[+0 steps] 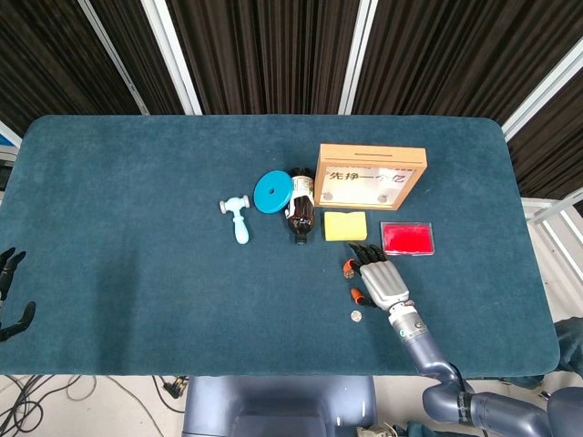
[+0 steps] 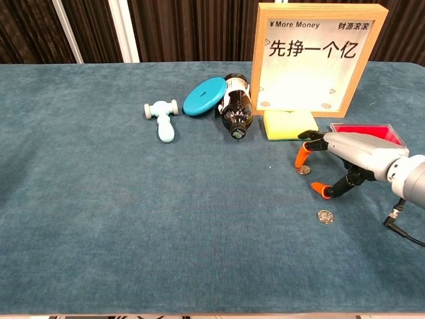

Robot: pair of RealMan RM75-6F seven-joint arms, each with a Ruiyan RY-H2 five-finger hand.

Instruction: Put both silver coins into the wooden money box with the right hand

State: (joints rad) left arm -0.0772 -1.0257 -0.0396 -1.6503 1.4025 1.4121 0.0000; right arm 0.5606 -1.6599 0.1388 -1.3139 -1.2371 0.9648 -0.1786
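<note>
The wooden money box [image 1: 370, 175] [image 2: 312, 57] stands upright at the back right of the table. One silver coin [image 2: 303, 170] lies just below an orange fingertip of my right hand [image 1: 380, 280] [image 2: 345, 161]; in the head view this coin is visible at the fingertip. The other silver coin [image 1: 356, 317] [image 2: 325, 216] lies nearer the front edge, apart from the hand. My right hand hovers low over the first coin with fingers spread, holding nothing. My left hand [image 1: 9, 293] shows at the far left edge, fingers apart and empty.
A yellow sponge [image 1: 345, 226] [image 2: 289, 124] and a red case [image 1: 407, 238] [image 2: 369, 130] lie before the box. A brown bottle [image 1: 300, 204] [image 2: 234, 104], a blue disc [image 1: 272, 192] [image 2: 204, 95] and a light blue toy hammer [image 1: 237, 218] [image 2: 163, 119] lie left of them.
</note>
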